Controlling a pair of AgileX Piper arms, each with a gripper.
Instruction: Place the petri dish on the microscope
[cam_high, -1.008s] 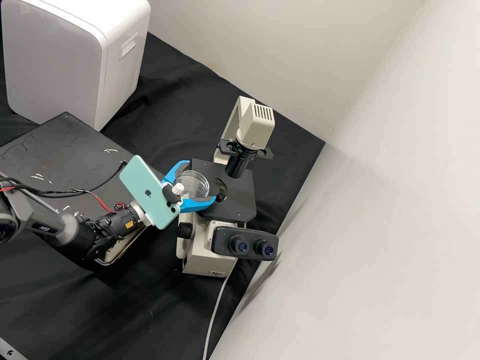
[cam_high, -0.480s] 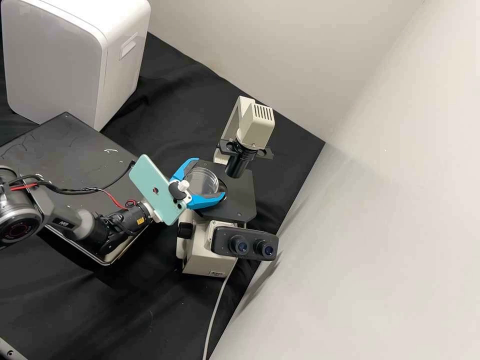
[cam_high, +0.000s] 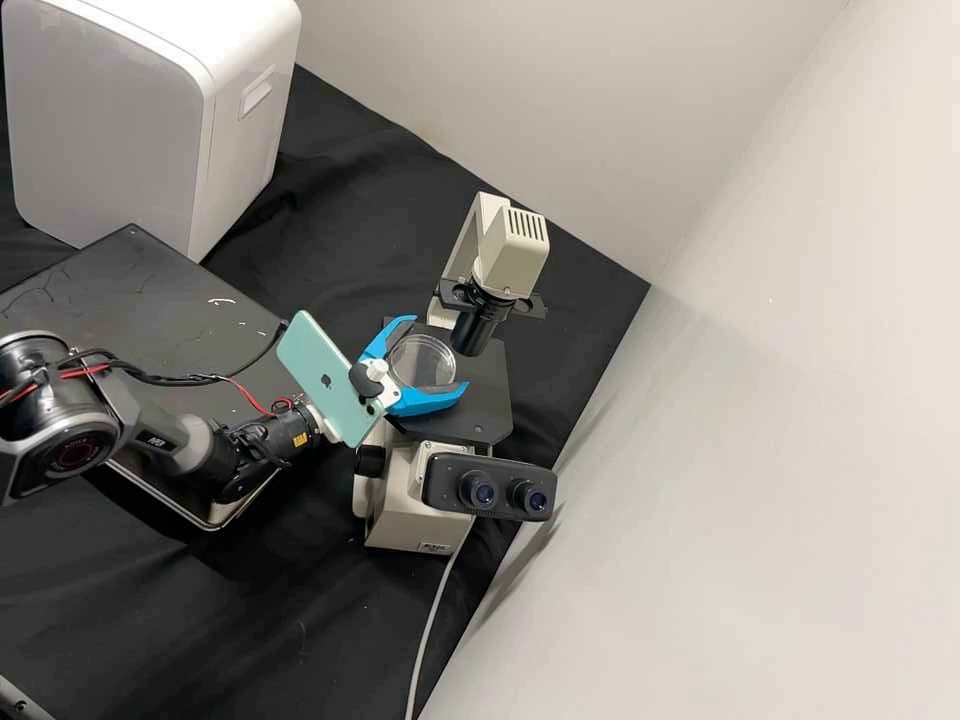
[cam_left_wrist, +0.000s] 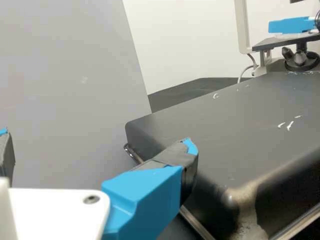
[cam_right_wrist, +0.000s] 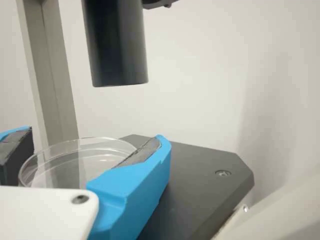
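Right wrist view: the right gripper (cam_right_wrist: 87, 152) clamps the clear round plastic petri dish (cam_right_wrist: 75, 162) between its jaws, over the black microscope stage (cam_right_wrist: 200, 175). Letting go too high could skid it, and the black cylindrical condenser (cam_right_wrist: 115, 42) overhead invites a knock.

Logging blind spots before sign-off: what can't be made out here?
1. Whether the petri dish rests on the stage or hangs above it: the right claw hides its underside in the high and right wrist views.
2. Where the microscope cable leads: cut by the high view's bottom edge.
3. Left claw: one finger cut off at the left wrist view's edge.
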